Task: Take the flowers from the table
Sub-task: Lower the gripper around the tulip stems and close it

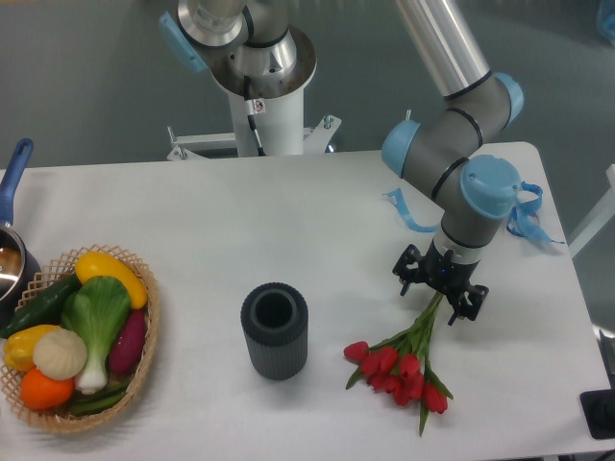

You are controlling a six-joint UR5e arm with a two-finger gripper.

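While the arm reaches down from the top of the view, its gripper sits low over the table, right above the stem end of the flowers. Its two dark fingers are spread wide, one on each side of the thin green stems, and nothing is held between them. Whether the fingertips touch the tabletop cannot be told from this angle.

The flowers lie flat on the white surface. Their stems run from under the gripper down and slightly to the left, and the red blooms with their green leaves fan out below it, toward the near edge of the table.

To the left of the gripper and a little lower in the view, well apart from it, stands a dark ribbed cup, upright with its mouth open to the top. Far off to the left, near the opposite end of the table, is a wicker basket filled with vegetables: yellow, green, purple, orange and pale pieces. Just beyond the basket, at the very edge of the view, a pot with a blue handle shows in part.

Behind the gripper and to either side of the arm's wrist lie curly blue ribbons on the table. Further back stands the arm's white base.
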